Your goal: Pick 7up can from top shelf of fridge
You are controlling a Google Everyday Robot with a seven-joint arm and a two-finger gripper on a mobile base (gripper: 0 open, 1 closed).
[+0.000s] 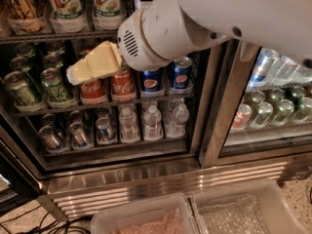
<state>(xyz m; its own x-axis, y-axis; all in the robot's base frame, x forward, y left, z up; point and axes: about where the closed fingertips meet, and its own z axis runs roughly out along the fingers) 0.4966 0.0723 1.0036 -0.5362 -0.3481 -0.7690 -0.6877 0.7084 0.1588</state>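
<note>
On my feed, the far left of the top shelf [44,37], a steel-edged wire rack, holds a tall gold-and-brown can [19,4]. Beside it stand the tall slim whitish 7up can [67,4] with its green logo and a second 7up can [107,1] of the same kind, both upright in clear trays. Under that rack on the left I see short dark-green cans [51,84] in rows. The gripper [80,71], a cream-yellow wedge on the end of my arm, sits just below the top shelf's edge. It points left and a little down, in front of the green cans and the short red Coca-Cola cans [122,86]. It is apart from both 7up cans, which are above it, and I cannot tell whether it is open or closed. Behind it the bulky white arm [195,18] runs up to the right and hides part of the rack. To its right stand blue Pepsi cans [181,73], and one level down small clear water bottles [152,122]. The large stainless-steel-framed fridge [214,111] has a vertical post here. Past it, on the right, green cans and silver cans [273,106] show behind glass. Along the bottom edge sit two clear plastic bins [243,211].
</note>
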